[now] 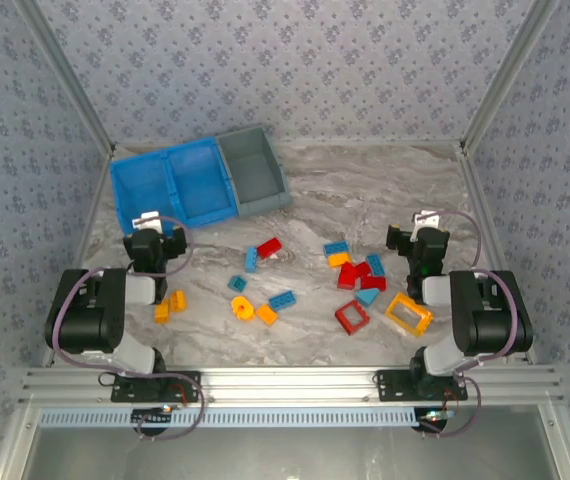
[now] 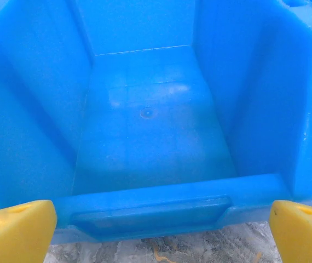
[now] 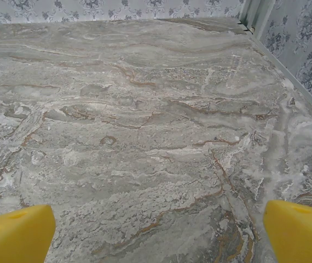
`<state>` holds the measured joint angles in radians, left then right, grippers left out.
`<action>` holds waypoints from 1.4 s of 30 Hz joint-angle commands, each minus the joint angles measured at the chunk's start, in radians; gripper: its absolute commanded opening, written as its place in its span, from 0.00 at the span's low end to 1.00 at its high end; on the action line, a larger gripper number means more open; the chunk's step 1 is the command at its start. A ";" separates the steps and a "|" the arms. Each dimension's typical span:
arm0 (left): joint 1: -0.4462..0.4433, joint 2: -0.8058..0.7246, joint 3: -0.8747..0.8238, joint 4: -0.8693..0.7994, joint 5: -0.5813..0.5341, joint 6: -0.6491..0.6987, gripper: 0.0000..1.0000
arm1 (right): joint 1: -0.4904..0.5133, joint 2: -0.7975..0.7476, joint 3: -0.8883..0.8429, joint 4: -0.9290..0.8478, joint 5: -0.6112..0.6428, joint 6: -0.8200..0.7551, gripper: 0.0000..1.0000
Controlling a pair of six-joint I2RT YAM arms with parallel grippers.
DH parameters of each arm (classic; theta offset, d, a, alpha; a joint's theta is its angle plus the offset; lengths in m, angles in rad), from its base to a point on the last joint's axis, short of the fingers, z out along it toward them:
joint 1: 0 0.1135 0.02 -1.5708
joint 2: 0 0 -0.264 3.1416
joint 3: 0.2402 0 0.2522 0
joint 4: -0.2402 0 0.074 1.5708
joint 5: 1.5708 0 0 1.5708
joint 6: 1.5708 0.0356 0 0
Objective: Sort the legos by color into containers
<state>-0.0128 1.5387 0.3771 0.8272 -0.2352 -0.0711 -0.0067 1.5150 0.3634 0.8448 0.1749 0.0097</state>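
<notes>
**Marbled tabletop lying strewn with bricks, both grippers standing open**

Patterned walls are enclosing a grey marbled table point(image 1: 385, 190). The left gripper point(image 1: 155, 230) is hovering with its yellow fingers point(image 2: 13, 233) spread wide and nothing between them. Just ahead of its fingertips the containers point(image 1: 197, 183) are sitting in a joined row, and its wrist camera is looking straight into a blue bin point(image 2: 145, 126). The grey bin point(image 1: 255, 170) is closing the row ahead and to this gripper's right.

The right gripper point(image 1: 423, 235) is likewise holding its jaws fully apart and carrying nothing, its fingers point(image 3: 298, 233) hanging over marble.

The legos point(image 1: 357, 275) are lying loose on the table. A red, blue and orange cluster is sitting just to the left of the right gripper, with a red hollow frame point(image 1: 352, 317) and a yellow-orange frame point(image 1: 408, 313) lying further back toward that arm's base. More bricks are lying scattered between the two grippers, among them a round yellow piece point(image 1: 242, 309). Two orange bricks point(image 1: 170, 305) are resting behind the left gripper, beside its arm.
</notes>
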 commanded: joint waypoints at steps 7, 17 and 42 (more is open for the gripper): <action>0.006 -0.008 0.014 0.025 0.012 0.004 0.99 | -0.004 0.005 0.007 0.002 0.002 -0.002 1.00; 0.006 -0.007 0.014 0.026 0.013 0.004 0.99 | -0.003 0.005 0.007 0.002 0.004 -0.002 1.00; -0.123 -0.277 0.142 -0.367 -0.131 0.072 0.99 | 0.021 -0.161 0.075 -0.252 0.077 -0.006 1.00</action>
<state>-0.0772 1.4303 0.4030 0.6636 -0.2859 -0.0399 -0.0025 1.4780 0.3706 0.7750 0.1856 0.0093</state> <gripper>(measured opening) 0.993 0.997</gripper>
